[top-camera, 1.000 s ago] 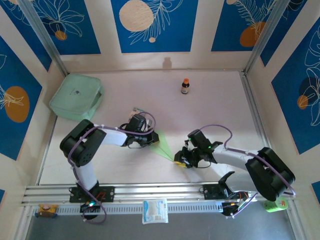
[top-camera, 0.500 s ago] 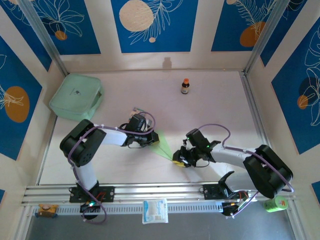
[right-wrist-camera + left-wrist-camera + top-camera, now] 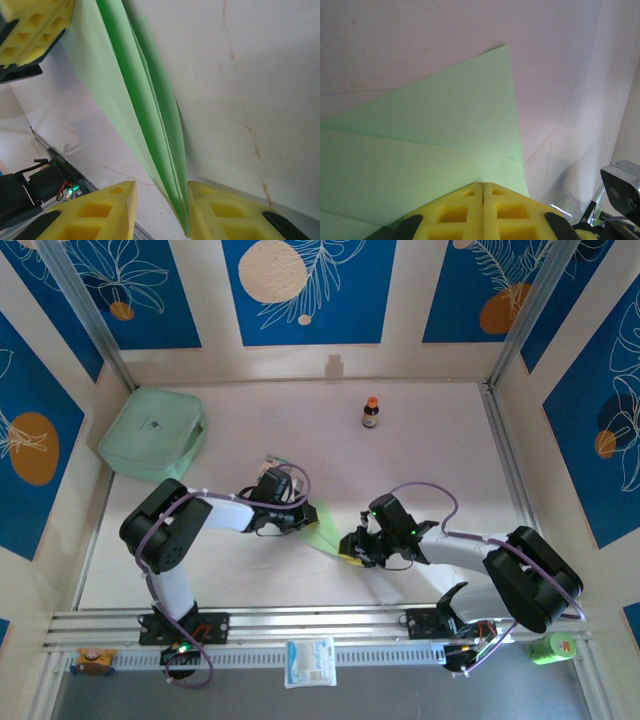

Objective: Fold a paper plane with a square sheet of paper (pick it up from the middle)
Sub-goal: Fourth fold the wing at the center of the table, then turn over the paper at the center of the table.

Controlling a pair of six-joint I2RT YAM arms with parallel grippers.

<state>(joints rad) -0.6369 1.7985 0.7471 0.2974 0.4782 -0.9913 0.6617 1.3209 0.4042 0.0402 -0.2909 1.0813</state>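
Observation:
The paper plane [image 3: 324, 531], a slim folded dart of pale lime-green paper, lies between my two arms with its point toward the right arm. My left gripper [image 3: 303, 521] is shut, its yellow tips [image 3: 483, 184] pressed against the wide end of the paper [image 3: 445, 125]; a pinch cannot be made out. My right gripper [image 3: 350, 555] is open, its fingers [image 3: 161, 186] straddling the narrow end of the folded layers [image 3: 145, 100]. The paper leans against the right-hand finger [image 3: 220, 210], with a gap on the other side. The left gripper's yellow fingers [image 3: 35, 30] show at the upper left of the right wrist view.
A mint-green plastic box [image 3: 153, 432] sits at the back left. A small brown bottle [image 3: 371, 412] stands at the back centre. A striped packet [image 3: 278, 461] lies just behind the left gripper. A white packet [image 3: 309, 661] rests on the front rail.
My right gripper has slid left along the paper toward the left gripper, and less green shows between the two. The left arm has not moved.

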